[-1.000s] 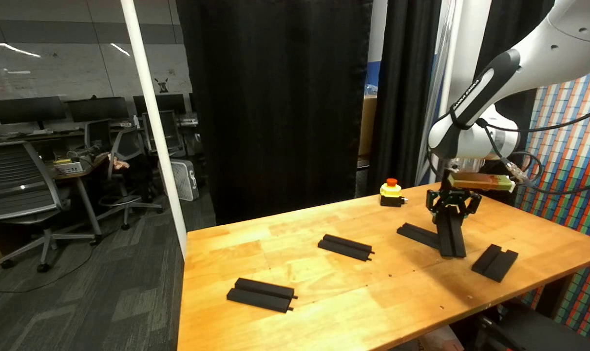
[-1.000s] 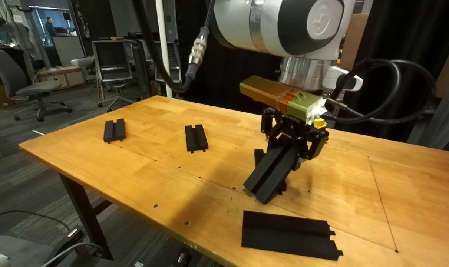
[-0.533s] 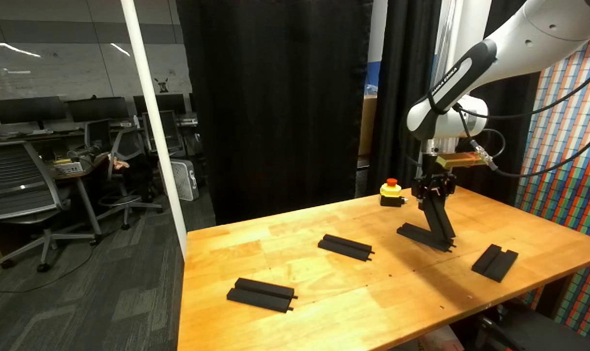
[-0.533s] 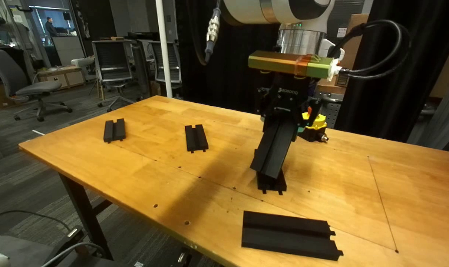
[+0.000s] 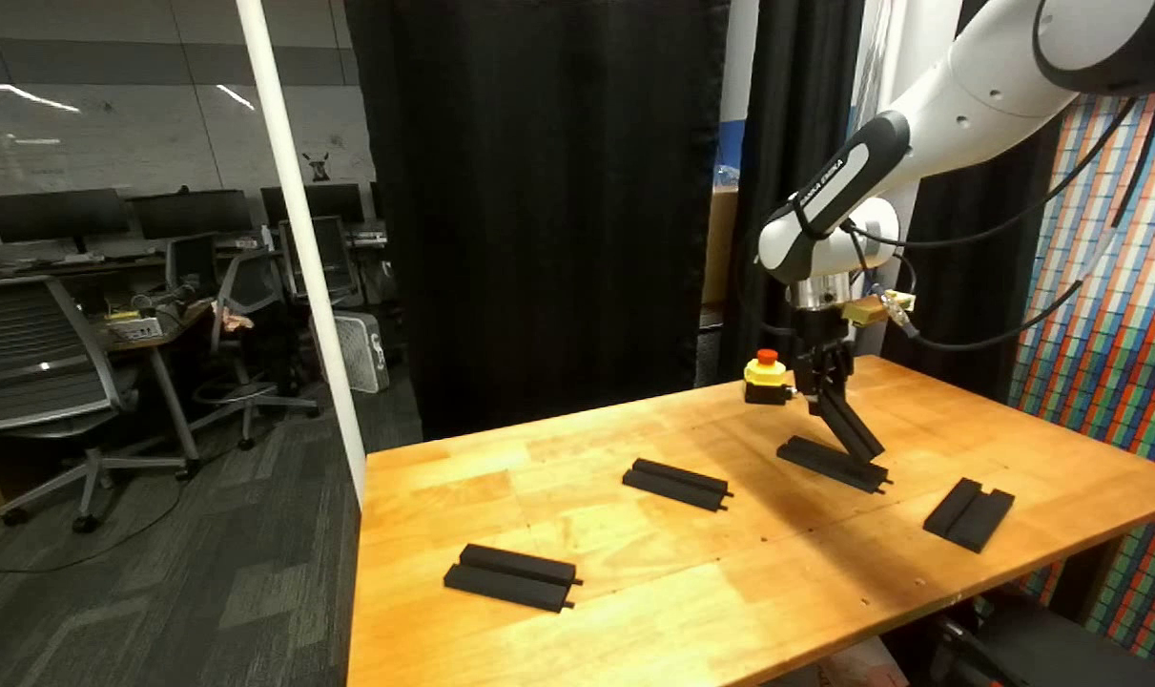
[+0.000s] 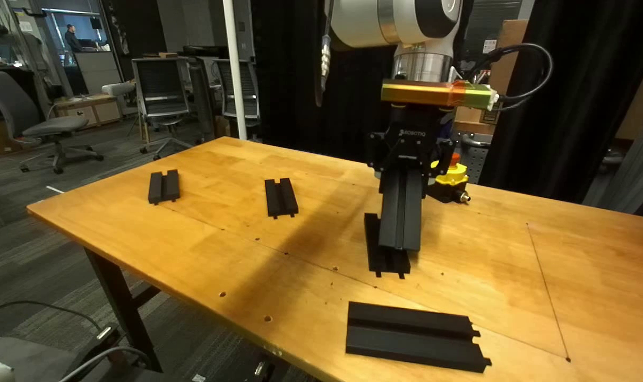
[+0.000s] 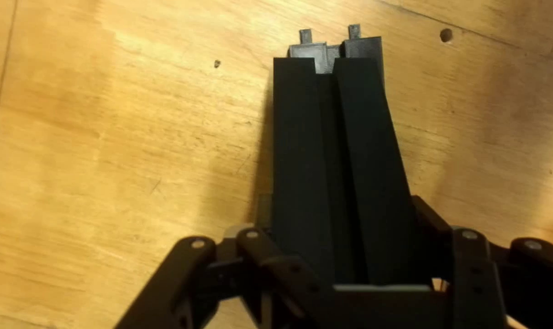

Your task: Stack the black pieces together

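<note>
the claw (image 6: 403, 189) pinches a tipped bar (image 6: 392, 215), now turned almost in line above the bottom bar (image 6: 374, 250); stacking seems close.

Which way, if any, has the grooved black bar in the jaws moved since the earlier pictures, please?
Yes: in an exterior view, the held bar shifted left and up, toward the red-topped yellow button.
</note>
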`<state>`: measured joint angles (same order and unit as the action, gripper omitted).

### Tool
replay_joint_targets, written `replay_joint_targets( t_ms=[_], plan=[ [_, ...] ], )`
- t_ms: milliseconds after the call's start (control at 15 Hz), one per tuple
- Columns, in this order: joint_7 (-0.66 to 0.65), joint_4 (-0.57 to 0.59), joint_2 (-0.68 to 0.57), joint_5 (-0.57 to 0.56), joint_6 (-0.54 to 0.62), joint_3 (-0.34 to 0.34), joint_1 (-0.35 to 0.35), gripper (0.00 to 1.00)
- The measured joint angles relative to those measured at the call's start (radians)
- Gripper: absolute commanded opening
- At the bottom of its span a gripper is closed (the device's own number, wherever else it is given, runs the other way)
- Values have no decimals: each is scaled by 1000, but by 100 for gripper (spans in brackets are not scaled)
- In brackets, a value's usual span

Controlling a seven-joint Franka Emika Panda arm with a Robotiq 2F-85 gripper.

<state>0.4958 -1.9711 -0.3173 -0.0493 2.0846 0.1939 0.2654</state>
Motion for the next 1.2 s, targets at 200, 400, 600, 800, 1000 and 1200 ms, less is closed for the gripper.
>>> replay_joint_targets(
  t_ms=[200, 400, 600, 800, 1000, 1200],
  plan=[
    [67, 25, -34, -49, -13, -14, 0, 47],
    [110, 42, -62, -87, -22, -28, 0, 47],
    [135, 63, -85, -100, -49, -43, 0, 47],
    [136, 89, -103, -100, -91, -53, -2, 47],
    [135, 108, -104, -100, -130, -56, -2, 47],
    [134, 120, -108, -100, -162, -56, -3, 47]
  ],
)
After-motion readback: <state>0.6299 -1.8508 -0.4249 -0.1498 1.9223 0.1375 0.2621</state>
